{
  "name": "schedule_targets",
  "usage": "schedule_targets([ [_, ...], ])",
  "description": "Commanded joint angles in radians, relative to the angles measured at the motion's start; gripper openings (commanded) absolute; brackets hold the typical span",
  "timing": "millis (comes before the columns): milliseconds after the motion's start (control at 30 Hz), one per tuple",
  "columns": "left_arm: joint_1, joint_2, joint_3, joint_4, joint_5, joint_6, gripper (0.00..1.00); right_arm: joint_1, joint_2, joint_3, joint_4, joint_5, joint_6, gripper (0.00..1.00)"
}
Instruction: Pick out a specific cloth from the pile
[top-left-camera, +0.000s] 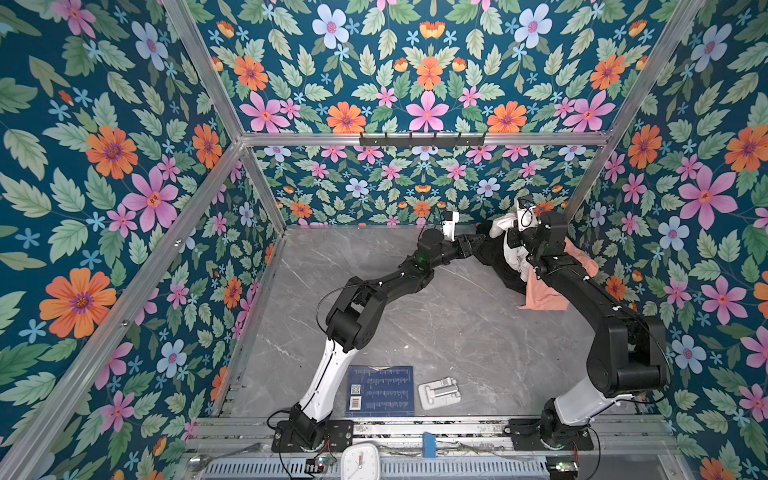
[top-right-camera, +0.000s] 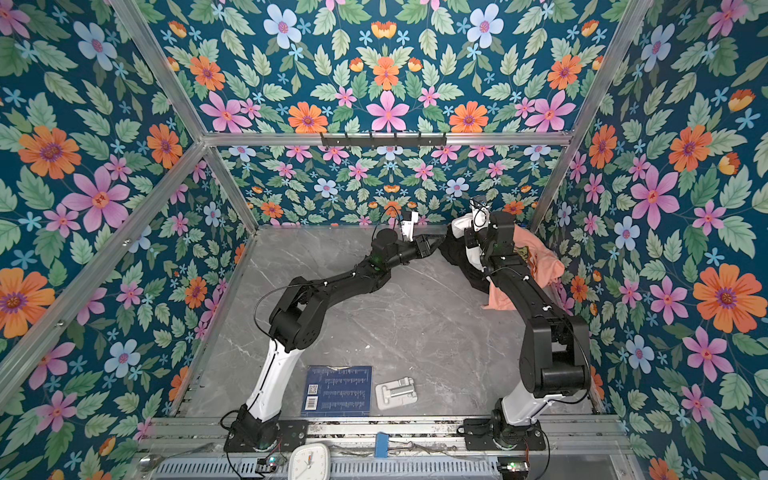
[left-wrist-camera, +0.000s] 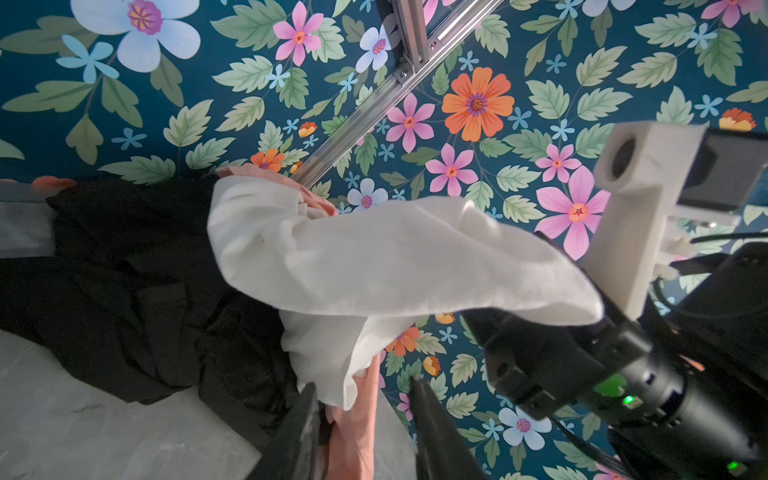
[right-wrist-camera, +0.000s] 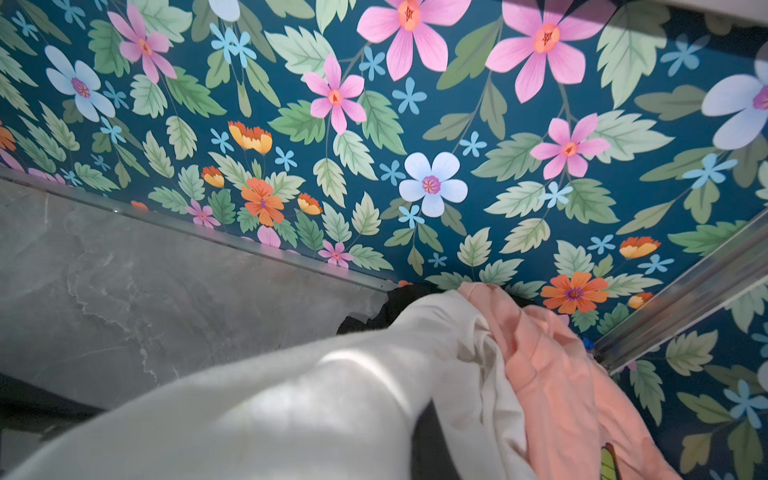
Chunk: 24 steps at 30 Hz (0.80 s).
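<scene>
A grey marble-patterned tabletop is walled in by floral wallpaper on an aluminium frame. Near its front edge a dark blue printed card with a barcode lies flat, just beside a white plastic tray. A black hook rail spans the back beam. Below the front rail are a white clock, a blue block and a spoon.

Cloth plain white, no print. Shirt peach-orange, with a bit of yellow-green graphic showing. Third garment plain black. Table grey marble, pale veins. Walls dark teal, printed with pink, orange and pale-blue flowers and green leaves. Book dark blue, white text. Arms black, white lower links.
</scene>
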<state>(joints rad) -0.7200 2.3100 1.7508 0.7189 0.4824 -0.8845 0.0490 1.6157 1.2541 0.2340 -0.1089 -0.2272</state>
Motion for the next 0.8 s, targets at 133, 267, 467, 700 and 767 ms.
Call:
schedule_targets([
  [133, 0.001, 0.014, -0.020, 0.059, -0.004, 0.039, 0.40, -0.001, -0.007, 0.044, 0.028, 0.024, -0.029, 0.00],
  [267, 0.001, 0.029, -0.022, 0.072, 0.000, 0.049, 0.42, 0.000, -0.001, 0.080, 0.005, 0.025, -0.038, 0.00],
  [467, -0.024, 0.054, -0.041, 0.169, 0.049, 0.152, 0.52, 0.000, 0.013, 0.107, -0.014, 0.025, -0.037, 0.00],
  [700, -0.085, 0.160, 0.050, 0.172, 0.031, 0.290, 0.69, 0.000, 0.019, 0.115, -0.022, 0.019, -0.020, 0.00],
  [767, -0.088, 0.200, 0.111, 0.163, 0.015, 0.290, 0.72, 0.000, 0.019, 0.115, -0.026, 0.016, -0.017, 0.00],
])
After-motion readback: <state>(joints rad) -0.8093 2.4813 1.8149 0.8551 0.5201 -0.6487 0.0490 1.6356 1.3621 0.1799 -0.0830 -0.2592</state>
